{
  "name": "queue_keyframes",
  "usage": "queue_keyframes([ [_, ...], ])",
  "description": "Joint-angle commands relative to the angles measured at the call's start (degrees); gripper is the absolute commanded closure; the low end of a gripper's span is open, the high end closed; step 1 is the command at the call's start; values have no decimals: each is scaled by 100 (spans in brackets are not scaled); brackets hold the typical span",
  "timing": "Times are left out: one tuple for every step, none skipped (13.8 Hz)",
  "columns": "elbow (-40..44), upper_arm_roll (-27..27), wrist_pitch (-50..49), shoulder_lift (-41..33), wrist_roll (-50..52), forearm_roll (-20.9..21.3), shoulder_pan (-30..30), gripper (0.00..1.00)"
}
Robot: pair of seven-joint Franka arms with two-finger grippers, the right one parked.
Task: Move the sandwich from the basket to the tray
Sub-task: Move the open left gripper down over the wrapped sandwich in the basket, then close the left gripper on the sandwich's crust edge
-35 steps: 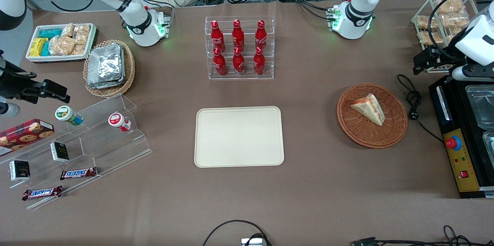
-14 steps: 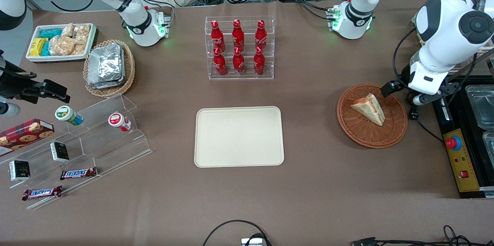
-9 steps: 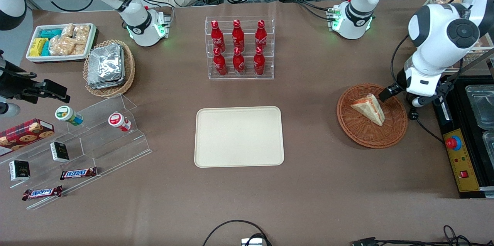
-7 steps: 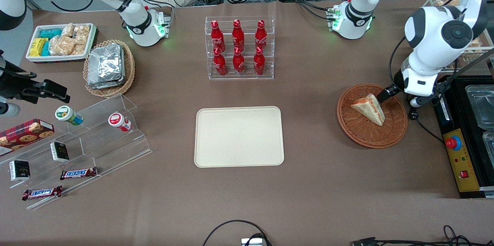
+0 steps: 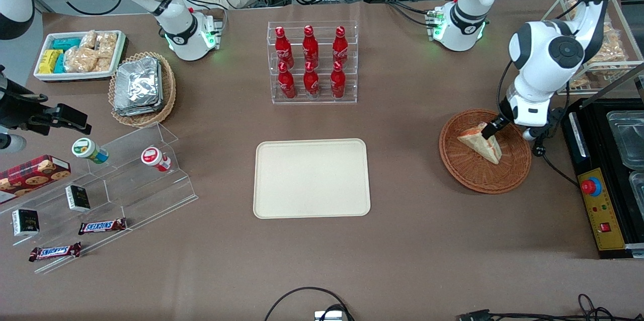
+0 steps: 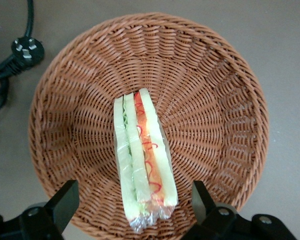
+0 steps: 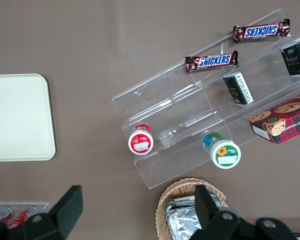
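Note:
The sandwich [image 5: 480,143] is a wrapped white-bread wedge lying in the reddish-brown wicker basket [image 5: 468,172] toward the working arm's end of the table. In the left wrist view the sandwich [image 6: 142,165] shows its green and red filling edge, resting on the basket [image 6: 215,100] weave. My gripper [image 5: 498,129] hangs above the basket, over the end of the sandwich farther from the front camera. It is open, its gripper [image 6: 133,192] fingers [image 6: 65,200] standing apart on either side of the sandwich's end without touching it. The cream tray [image 5: 311,178] lies bare at mid-table.
A power plug and cable [image 5: 538,137] lie beside the basket, with a black appliance [image 5: 604,195] at the table's edge. A wire rack of snack packets [image 5: 598,29] stands farther back. A rack of red bottles [image 5: 312,62] stands farther from the front camera than the tray.
The left arm has swung in from the table's edge and come over the basket, bringing the gripper above the sandwich. The sandwich has not moved.

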State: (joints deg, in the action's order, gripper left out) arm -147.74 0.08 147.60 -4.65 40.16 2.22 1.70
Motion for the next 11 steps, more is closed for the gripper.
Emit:
queue_keyframes([
  [-177, -43, 559, 280, 342, 7, 6, 0],
  [-177, -44, 656, 368, 404, 7, 15, 0],
  [-185, -44, 761, 447, 457, 7, 32, 0],
  [-194, -44, 858, 517, 492, 7, 41, 0],
  [-212, -44, 920, 579, 493, 7, 41, 0],
  [-212, -44, 981, 632, 493, 7, 41, 0],
  [-220, -52, 1016, 676, 501, 7, 50, 0],
  [-221, -52, 1060, 720, 501, 7, 50, 0],
  [-221, -52, 1096, 755, 501, 7, 50, 4],
  [-238, -52, 1157, 790, 528, 7, 50, 15],
  [-273, -52, 1262, 816, 537, 7, 50, 27],
])
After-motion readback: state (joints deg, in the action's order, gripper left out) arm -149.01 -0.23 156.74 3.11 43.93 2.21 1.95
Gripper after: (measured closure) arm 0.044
